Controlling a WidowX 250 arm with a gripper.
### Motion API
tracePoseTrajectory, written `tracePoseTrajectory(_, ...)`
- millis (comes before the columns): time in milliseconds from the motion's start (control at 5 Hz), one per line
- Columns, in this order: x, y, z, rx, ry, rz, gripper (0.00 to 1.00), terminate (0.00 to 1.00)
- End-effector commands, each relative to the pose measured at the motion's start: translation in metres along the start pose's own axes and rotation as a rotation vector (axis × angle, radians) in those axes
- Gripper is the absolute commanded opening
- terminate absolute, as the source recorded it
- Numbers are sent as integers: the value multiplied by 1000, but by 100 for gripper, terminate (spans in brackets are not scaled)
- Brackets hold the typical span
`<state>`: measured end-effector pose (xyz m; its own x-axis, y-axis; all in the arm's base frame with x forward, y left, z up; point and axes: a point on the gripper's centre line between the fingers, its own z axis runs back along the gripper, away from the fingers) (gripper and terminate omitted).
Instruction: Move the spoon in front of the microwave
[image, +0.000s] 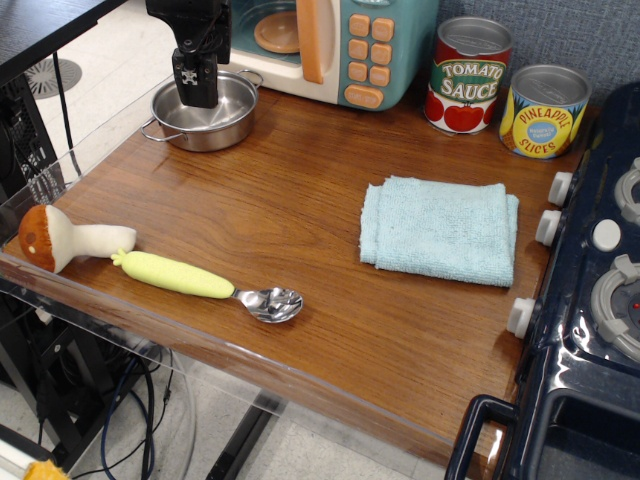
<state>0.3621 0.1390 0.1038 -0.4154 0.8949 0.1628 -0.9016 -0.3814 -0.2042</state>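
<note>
Observation.image: our single view.
Spoon (212, 284): lies near the worktop (300, 200) front edge, leafy tip touching the mushroom (60, 238).
Claw (196, 88): hangs over the pot (205, 112), well apart from the spoon; we cannot tell its spread.
Microwave (330, 45): at the back; bare wood before it, we judge.

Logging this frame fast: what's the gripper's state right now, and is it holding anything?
Gripper: above the steel pot, holding nothing; open or shut cannot be told. The spoon lies untouched near the table's front edge.
</note>
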Motion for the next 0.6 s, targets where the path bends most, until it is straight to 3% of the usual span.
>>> tracePoseTrajectory(0, 0, 0, 0, 0, 0, 0, 100, 0)
tracePoseTrajectory(400, 10, 26, 6, -8, -33, -73, 100, 0)
